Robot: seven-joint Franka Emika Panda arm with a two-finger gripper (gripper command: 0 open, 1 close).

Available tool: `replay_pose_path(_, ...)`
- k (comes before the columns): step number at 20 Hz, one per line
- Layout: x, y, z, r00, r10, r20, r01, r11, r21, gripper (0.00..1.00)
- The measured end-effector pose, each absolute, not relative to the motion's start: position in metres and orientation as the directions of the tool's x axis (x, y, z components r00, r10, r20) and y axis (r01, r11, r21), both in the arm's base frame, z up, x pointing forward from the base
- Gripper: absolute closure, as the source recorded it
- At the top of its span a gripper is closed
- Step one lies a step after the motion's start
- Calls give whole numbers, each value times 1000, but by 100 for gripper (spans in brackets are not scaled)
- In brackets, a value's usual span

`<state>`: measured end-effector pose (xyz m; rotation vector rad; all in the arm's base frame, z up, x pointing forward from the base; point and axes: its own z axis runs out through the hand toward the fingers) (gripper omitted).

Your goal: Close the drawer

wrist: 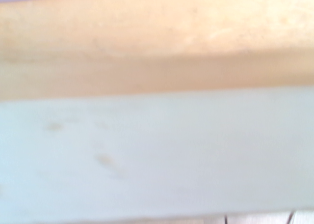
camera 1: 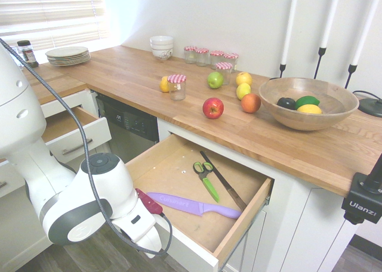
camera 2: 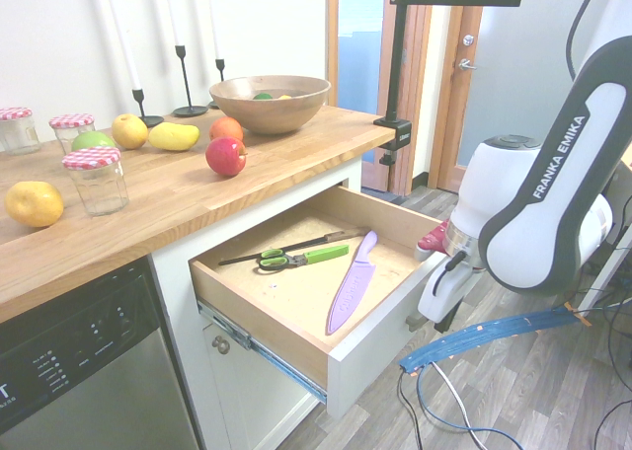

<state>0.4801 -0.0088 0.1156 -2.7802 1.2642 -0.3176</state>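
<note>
- The wrist view is basically all blur: a pale band that's the drawer's white front edge, tan wood of the inner box beyond it, and a sliver of purple in one corner. Nothing else readable there.
- The tool sits right at the drawer's white front; its fingers are hidden behind the arm in the first exterior view and too small to read in the second, but they're pressed together with nothing between them.
- The drawer is pulled well out from under the worktop, wooden box fully exposed.
- Inside it: a purple knife nearest the front, green-handled scissors further in, and a long dark-handled knife just beside the scissors.
- Only the first exterior view shows the second, narrower drawer, also open, off past the dishwasher.
- That same view also catches the stack of plates, stacked white bowls and a spice jar at the far end of the worktop.
- Both exterior views show the wooden bowl; the first one looks into it: a lemon, a lime and something dark.
- Loose fruit and red-lidded jars sit on the worktop between the bowl and the corner.
- Only the second exterior view shows the doorway beyond the counter's end.
</note>
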Motion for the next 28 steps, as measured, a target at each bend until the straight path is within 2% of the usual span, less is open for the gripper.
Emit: replay_pose_path(28,682,-3,143,590,-786,185,-745,-619,-249,100)
